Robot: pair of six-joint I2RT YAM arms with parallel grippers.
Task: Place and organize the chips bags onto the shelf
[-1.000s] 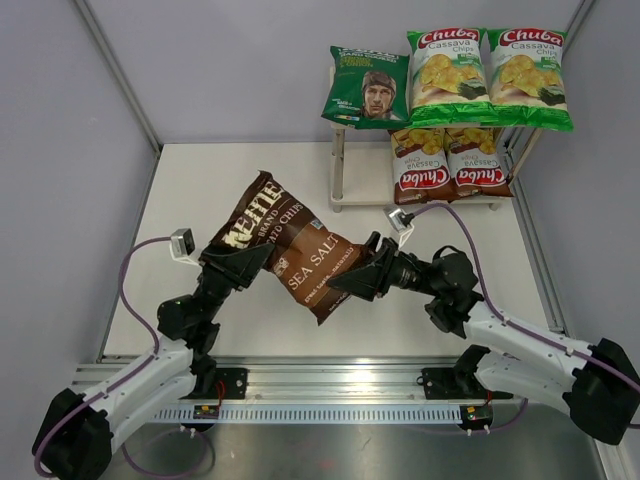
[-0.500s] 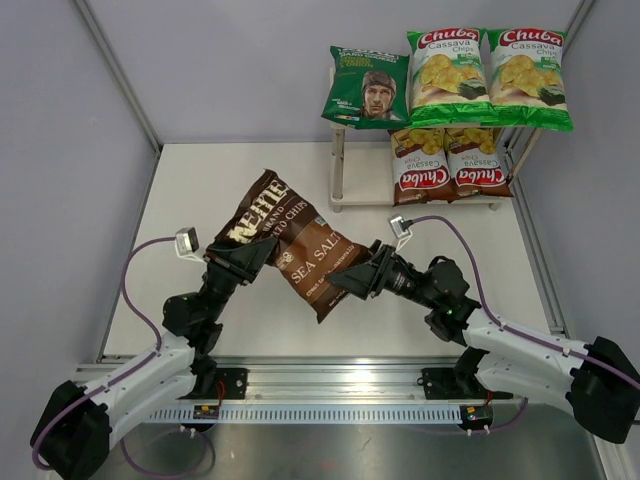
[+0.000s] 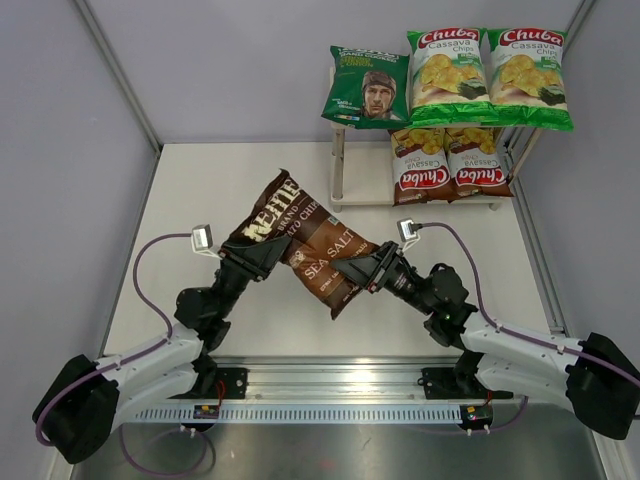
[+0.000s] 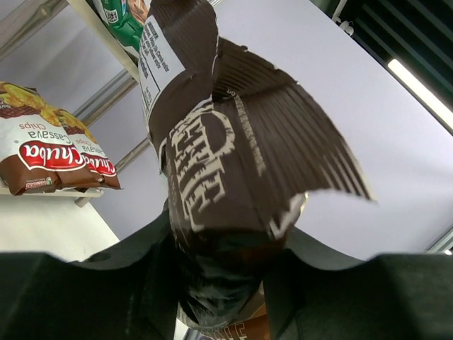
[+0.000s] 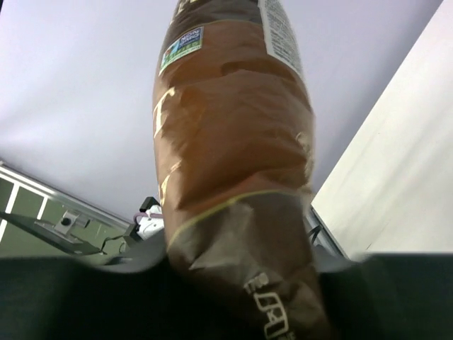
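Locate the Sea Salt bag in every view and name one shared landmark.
Top external: Sea Salt bag, centre, above the white table.
Left wrist: fills the centre.
Right wrist: centre, upright from the bottom edge.
Shared landmark: the white table, lower left in left wrist, right side in right wrist.

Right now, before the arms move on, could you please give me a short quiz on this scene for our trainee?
1. True or false: the left gripper and right gripper both clamp the dark-brown bag.
2. How many bags sit on the shelf?
3. The lower board's free spot lies: A) left of the brown bags, B) right of them, C) nowhere.
Key: 1 true; 2 five; 3 A.
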